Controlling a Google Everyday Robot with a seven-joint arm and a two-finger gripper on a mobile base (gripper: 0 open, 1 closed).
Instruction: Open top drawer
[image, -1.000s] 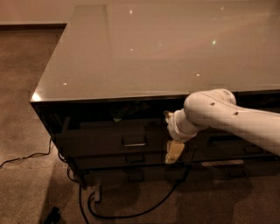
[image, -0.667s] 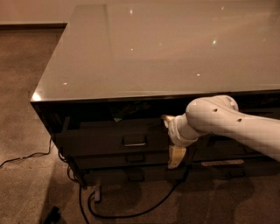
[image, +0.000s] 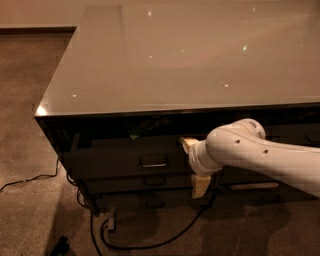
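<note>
The top drawer (image: 120, 160) is a wide dark glossy front under the countertop, with a small metal bar handle (image: 153, 161) at its centre. A dark gap with something greenish in it shows above the front. My gripper (image: 195, 165) is at the end of the white arm (image: 250, 155), just right of the handle and in front of the drawer face. Its two tan fingers (image: 200, 186) stand one above the other, spread apart, with nothing between them. They do not touch the handle.
A glossy grey countertop (image: 190, 55) covers the cabinet. Two shallower dark drawer fronts with handles (image: 152, 180) lie below the top drawer. Black cables (image: 150, 240) and a power strip (image: 111, 220) lie on the carpet by the cabinet base. Open carpet (image: 25, 125) lies to the left.
My gripper has moved down a little in front of the drawer face, staying right of the handle. The drawer has not visibly moved.
</note>
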